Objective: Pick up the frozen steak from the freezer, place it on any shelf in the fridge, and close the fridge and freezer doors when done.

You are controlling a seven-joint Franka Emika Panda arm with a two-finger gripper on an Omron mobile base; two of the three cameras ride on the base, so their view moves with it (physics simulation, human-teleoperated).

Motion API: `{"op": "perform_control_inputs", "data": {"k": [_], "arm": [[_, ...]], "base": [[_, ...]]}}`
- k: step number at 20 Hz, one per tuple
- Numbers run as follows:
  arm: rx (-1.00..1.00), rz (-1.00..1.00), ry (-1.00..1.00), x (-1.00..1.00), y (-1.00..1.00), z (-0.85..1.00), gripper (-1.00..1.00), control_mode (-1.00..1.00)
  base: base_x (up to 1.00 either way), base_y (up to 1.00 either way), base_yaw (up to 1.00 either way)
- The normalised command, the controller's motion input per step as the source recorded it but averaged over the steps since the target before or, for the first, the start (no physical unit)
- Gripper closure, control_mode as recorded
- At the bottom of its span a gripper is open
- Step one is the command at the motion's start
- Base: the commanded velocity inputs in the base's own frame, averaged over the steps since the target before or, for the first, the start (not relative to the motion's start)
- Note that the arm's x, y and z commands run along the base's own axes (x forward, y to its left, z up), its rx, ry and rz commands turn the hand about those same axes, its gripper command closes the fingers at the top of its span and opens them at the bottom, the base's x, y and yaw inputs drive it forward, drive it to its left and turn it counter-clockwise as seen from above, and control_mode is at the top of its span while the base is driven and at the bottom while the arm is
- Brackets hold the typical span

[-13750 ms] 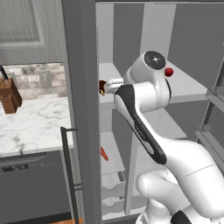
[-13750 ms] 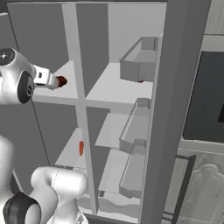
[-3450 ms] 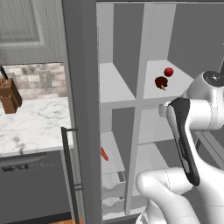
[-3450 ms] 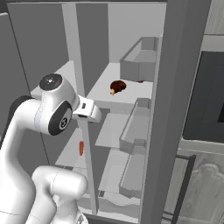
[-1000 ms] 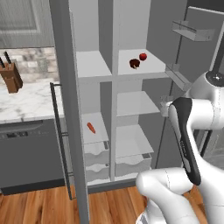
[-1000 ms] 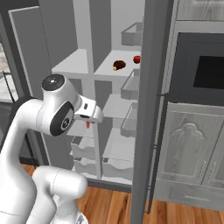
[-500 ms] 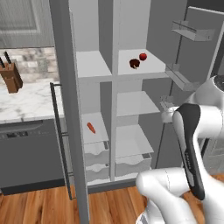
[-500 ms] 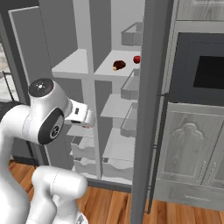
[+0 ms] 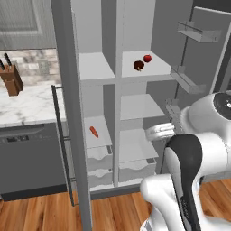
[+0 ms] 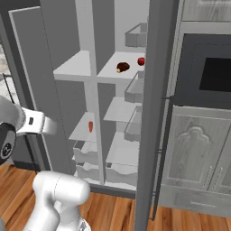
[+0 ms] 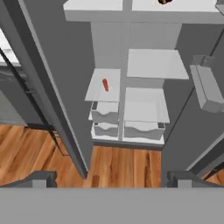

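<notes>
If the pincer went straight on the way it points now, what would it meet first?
Probably the white drawers low in the fridge, or the wood floor just before them. The open pincer looks down into the open appliance with nothing nearer in its line; depth is hard to judge.

Steak (image 9: pixel 139 66) on fridge shelf (image 9: pixel 146 74) beside ball (image 9: pixel 147 58); carrot (image 9: pixel 93 131) in freezer (image 9: pixel 92 67).
</notes>
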Motion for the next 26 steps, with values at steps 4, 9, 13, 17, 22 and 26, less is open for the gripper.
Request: {"op": "perform_control_inputs", "data": {"k": [4, 9, 13, 17, 22, 26], "arm": [[0.0, -0.05, -0.17, -0.17, 1.0, -0.14, -1.0, -1.0], [0.04, -0.19, -0.11, 0.0, 1.0, -0.28, -1.0, -1.0], [0.1, -0.23, -0.04, 0.07, 1.0, -0.46, -1.0, -1.0], [0.03, -0.28, -0.11, 0.18, 1.0, -0.63, -1.0, -1.0], [0.0, -0.34, -0.32, 0.28, 1.0, -0.07, -1.0, -1.0], [0.0, -0.37, -0.21, 0.63, 1.0, 0.0, -1.0, -1.0]], "base": [[0.0, 0.0, 0.0], [0.0, 0.0, 0.0], [0.0, 0.0, 0.0], [0.0, 0.0, 0.0], [0.0, 0.0, 0.0], [0.0, 0.0, 0.0]]}}
